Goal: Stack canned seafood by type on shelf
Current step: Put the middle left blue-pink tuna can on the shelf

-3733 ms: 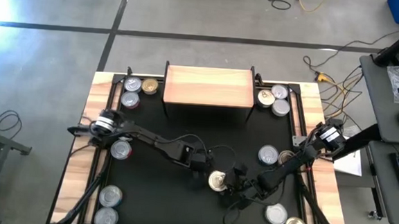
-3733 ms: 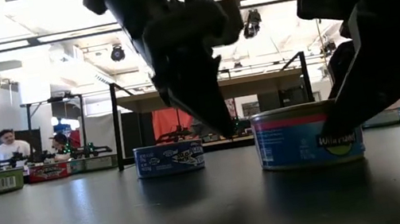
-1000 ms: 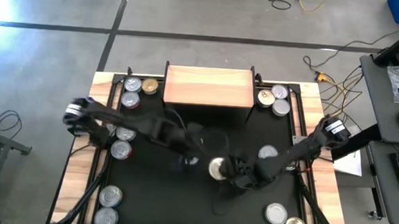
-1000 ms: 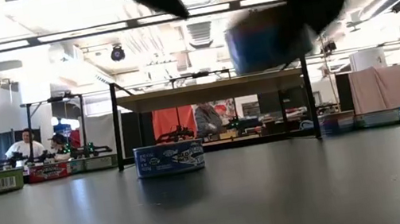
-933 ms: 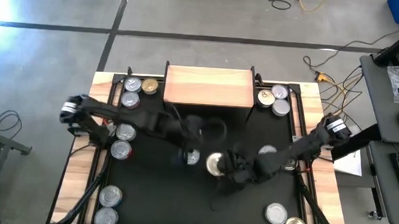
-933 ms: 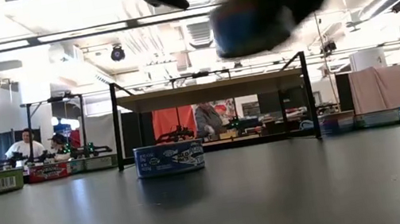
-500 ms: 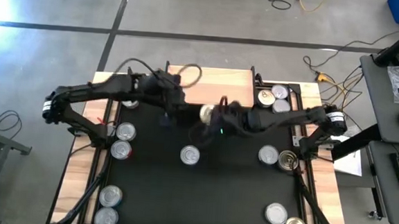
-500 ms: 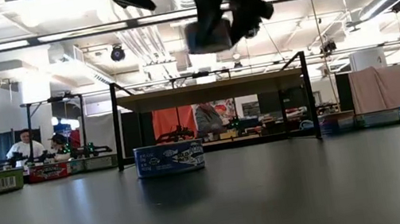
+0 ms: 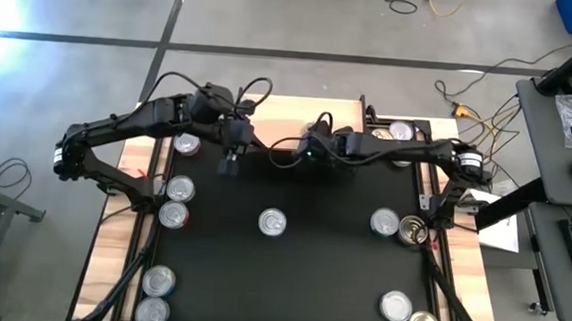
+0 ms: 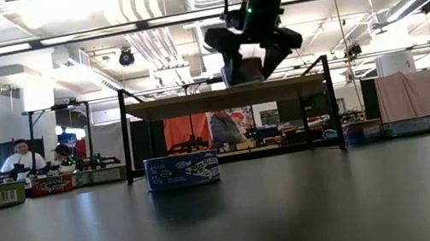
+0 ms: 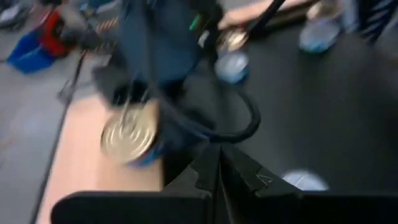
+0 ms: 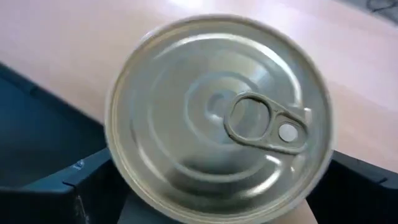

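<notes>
My right gripper (image 10: 246, 68) reaches over the shelf (image 9: 289, 116), shut on a tin (image 12: 214, 118) with a silver pull-tab top. In the low view the tin (image 10: 242, 71) sits at or just above the shelf's wood top (image 10: 229, 97); which of the two, I cannot tell. In the high view the arm hides it. My left gripper (image 9: 228, 164) is shut and empty, above the black mat in front of the shelf's left end. A blue-labelled tin (image 9: 272, 220) stands on the middle of the mat. My right gripper has the tin's round side wall between its two fingers (image 12: 81, 183), one on each side, across its width. The fingers slant down from the near right. The tin's top (image 12: 261, 121) faces up and stays about level over the shelf's wood.
Other tins stand round the mat: at the left edge (image 9: 176, 200), near left (image 9: 155, 294), right (image 9: 397, 226), near right (image 9: 408, 317), and beside the shelf at back left (image 9: 186, 142) and back right (image 9: 397, 132). People sit in the room beyond.
My right gripper has carried the tin from above the mat's middle up and toward the far edge, to the shelf's top, turning as it went. My left gripper, shut, has risen and gone toward the far edge, to the front of the shelf's left end.
</notes>
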Tool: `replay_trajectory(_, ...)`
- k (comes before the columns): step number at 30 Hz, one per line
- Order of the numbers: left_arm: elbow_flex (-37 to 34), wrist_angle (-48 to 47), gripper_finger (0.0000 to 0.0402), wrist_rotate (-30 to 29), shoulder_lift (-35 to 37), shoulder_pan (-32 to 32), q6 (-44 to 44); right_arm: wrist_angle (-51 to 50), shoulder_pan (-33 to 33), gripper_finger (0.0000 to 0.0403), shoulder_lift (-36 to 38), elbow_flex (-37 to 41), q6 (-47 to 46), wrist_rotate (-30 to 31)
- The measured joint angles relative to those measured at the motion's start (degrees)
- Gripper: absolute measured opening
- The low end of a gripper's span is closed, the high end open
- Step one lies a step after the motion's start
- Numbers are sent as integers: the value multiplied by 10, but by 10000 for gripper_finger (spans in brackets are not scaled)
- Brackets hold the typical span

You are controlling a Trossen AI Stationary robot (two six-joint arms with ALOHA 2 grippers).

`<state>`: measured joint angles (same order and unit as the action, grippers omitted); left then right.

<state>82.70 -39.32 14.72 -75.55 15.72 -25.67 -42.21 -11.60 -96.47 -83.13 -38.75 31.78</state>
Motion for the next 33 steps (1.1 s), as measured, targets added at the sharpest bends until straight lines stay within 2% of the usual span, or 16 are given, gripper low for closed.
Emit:
replay_trajectory(6,0,49,0,-11,-23,22,10,-5,-9,398,1,0,98,-1)
replay_trajectory(11,0,108,0,-16,-75,77,31,-4,-18,399,2,0,99,-19)
replay_trajectory(13,0,165,0,18,-103,101,43,-3,-18,400,2,0,103,-20)
replay_trajectory(17,0,270,0,133,-165,145,115,-3,-18,400,1,0,106,-18)
replay_trajectory(20,1,274,0,180,-208,164,152,5,-18,400,1,0,95,-18)
replay_trajectory(26,2,289,0,192,-265,163,177,52,-18,400,-2,2,95,-19)
replay_trajectory(33,2,316,0,192,-299,163,205,49,-18,400,-13,2,91,-18)
